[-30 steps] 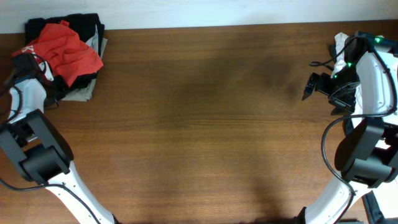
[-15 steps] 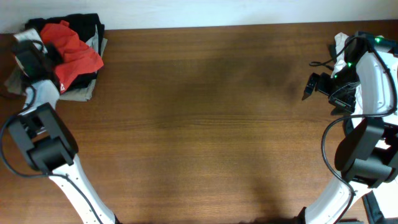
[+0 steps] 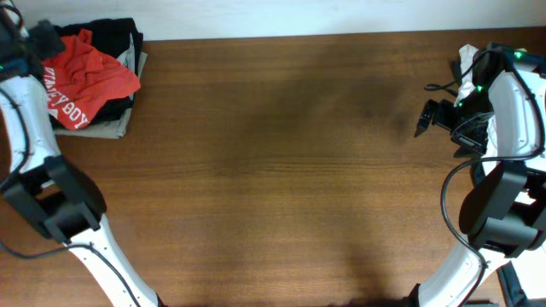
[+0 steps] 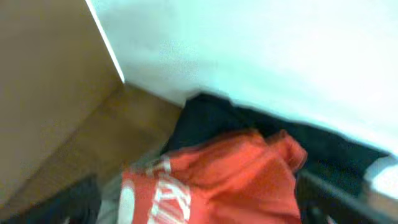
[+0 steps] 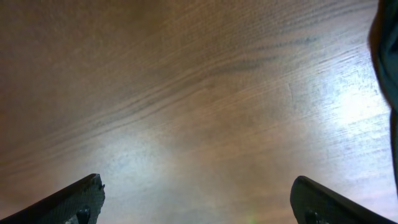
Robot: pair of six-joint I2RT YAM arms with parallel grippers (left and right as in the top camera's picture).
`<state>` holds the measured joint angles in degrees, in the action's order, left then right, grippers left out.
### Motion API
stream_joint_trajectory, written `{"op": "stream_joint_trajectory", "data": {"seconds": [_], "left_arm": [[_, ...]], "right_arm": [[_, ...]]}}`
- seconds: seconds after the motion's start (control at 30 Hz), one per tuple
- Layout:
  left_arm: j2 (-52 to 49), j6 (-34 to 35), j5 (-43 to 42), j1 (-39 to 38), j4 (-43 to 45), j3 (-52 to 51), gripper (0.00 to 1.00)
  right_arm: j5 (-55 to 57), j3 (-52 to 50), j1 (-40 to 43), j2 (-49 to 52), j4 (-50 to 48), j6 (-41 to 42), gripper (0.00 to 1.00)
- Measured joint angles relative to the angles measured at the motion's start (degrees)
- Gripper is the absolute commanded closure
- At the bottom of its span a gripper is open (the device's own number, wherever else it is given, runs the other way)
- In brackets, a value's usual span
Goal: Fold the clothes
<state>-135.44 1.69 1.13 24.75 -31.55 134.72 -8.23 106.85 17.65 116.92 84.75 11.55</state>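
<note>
1. The red-orange T-shirt [image 3: 94, 72] lies crumpled on top of a pile of garments at the far left corner of the table [image 3: 273, 170].
2. White lettering [image 3: 66, 101] faces up along the shirt's left side. It is only partly readable.
3. Under the shirt, a black garment [image 3: 115, 30] shows at the pile's far edge and a pale grey garment [image 3: 115, 126] at its near edge.
4. The left gripper [image 4: 205, 205] hangs just beside the pile, at the table's far left edge. In the blurred wrist view its fingers [image 4: 78, 202] sit in the bottom corners, spread wide, with no cloth clamped between them. The shirt fills the lower middle of that view, beyond the fingertips, with the black garment and a white wall [image 4: 280, 50] behind it.
5. The right gripper [image 3: 424, 118] is well apart from the pile, over the right side of the table. Its fingers [image 5: 81, 199] are released and wide apart above bare wood, holding nothing.
</note>
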Motion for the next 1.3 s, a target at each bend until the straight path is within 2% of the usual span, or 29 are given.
{"op": "stream_joint_trajectory", "data": {"seconds": [0.07,0.13,0.23,0.33,0.4,0.5,0.63,0.83,0.93,1.2,1.3], "left_arm": [[6.71,0.02,-5.88,0.00,-11.76,0.42,0.01],[12.87,0.02,-12.90,0.00,-19.87,1.18,0.01],[17.94,0.04,-25.00,-0.11,-31.15,1.49,0.01],[17.94,0.04,-30.34,-0.26,-38.80,1.25,0.01],[17.97,0.04,-31.76,-0.26,-40.19,1.25,0.01],[17.94,0.04,-32.70,-0.26,-41.16,1.25,0.01],[17.94,0.04,-32.87,-0.26,-41.31,1.25,0.01],[17.94,0.04,-32.89,-0.26,-41.33,1.25,0.01],[17.94,0.04,-32.89,-0.26,-41.33,1.25,0.01],[17.94,0.04,-32.92,-0.26,-41.33,1.25,0.01],[17.94,0.04,-32.92,-0.26,-41.33,1.25,0.01]], "right_arm": [[0.00,-0.07,0.00,-0.02,-6.67,0.04,0.01],[-0.04,-0.07,0.00,-0.02,-9.03,0.04,0.01],[-1.33,0.11,0.02,-0.02,-6.10,-0.04,0.01],[-2.23,1.11,0.33,-1.38,-3.93,-2.60,0.01],[-2.40,1.16,0.96,-6.08,-2.69,-3.26,0.01],[-2.40,1.77,1.18,-20.33,0.74,-4.44,0.01],[-2.16,2.89,1.18,-37.99,12.26,-8.17,0.01],[-7.21,2.54,1.18,-52.04,12.22,-8.76,0.01],[-8.37,2.54,1.18,-57.29,12.22,-8.79,0.01],[-10.25,1.36,1.18,-58.12,12.20,-8.90,0.01],[-11.28,-3.52,0.83,-60.02,10.91,-10.23,0.01]]}}
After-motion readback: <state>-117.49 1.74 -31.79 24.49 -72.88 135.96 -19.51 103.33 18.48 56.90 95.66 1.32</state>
